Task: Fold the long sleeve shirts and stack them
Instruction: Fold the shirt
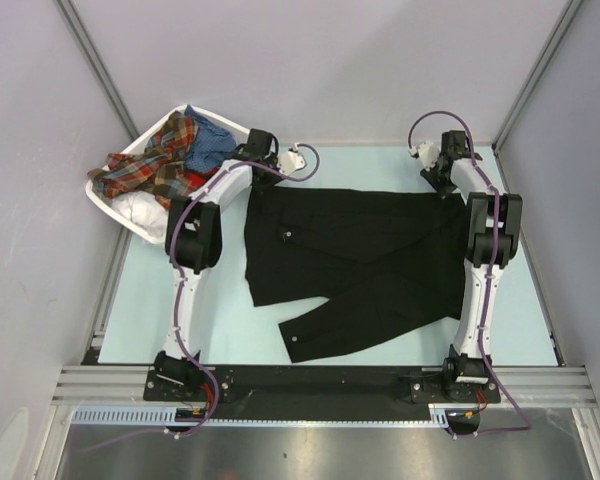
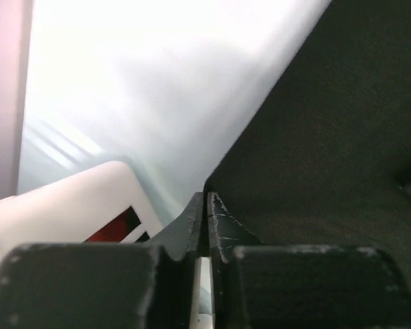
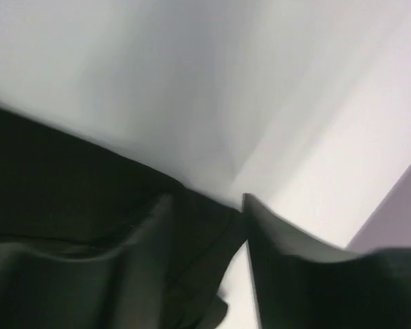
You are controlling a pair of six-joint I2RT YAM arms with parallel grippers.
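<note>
The black long sleeve shirt (image 1: 360, 260) lies spread nearly flat on the table, its far edge running from the left gripper (image 2: 204, 199) to the right gripper (image 3: 207, 199), one far corner at each. Its body reaches back from both grippers toward the arm bases, and one long sleeve slants out at the near-left end. Left of the left gripper, a red-orange plaid shirt (image 1: 150, 165), a blue shirt (image 1: 208, 142) and a white shirt (image 1: 140, 210) lie crumpled together in a heap.
</note>
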